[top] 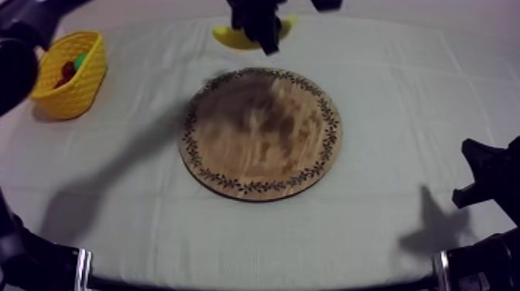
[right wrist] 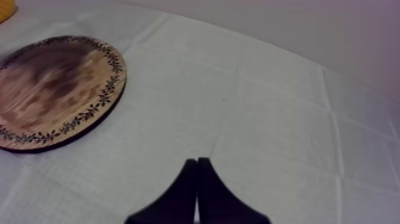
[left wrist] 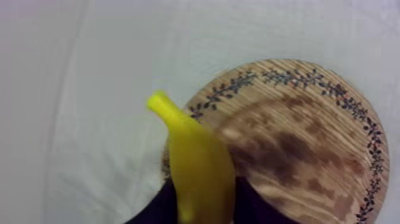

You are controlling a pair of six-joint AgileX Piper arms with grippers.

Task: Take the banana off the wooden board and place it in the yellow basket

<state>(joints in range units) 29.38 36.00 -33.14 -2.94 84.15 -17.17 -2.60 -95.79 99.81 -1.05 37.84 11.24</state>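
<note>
- The yellow toy banana (left wrist: 199,167) is off the board. It sits clamped between the two black fingers of my left gripper (left wrist: 205,208), with its stem end pointing away from the fingers.
- In the left wrist view the banana hangs over the patterned rim of the round wooden board (left wrist: 297,137) and the cloth beside it. I judge it to be held in the air, not resting on anything.
- In the top view the gripper and banana are beyond the far rim of the board, above the grey-white cloth (top: 402,70). The board's surface is bare.
- The woven yellow basket (top: 91,77) stands at my left side of the table, well apart from the banana. It already holds a small red fruit (top: 68,71) and a green piece whose kind I cannot tell.
- My right gripper (right wrist: 196,190) is idle at its own side of the table. Its fingers lie together as a narrow wedge and hold nothing.
- Status, as judged: the pick is done. The carry across to the basket, the lowering over its opening and the release are not yet done.
</note>
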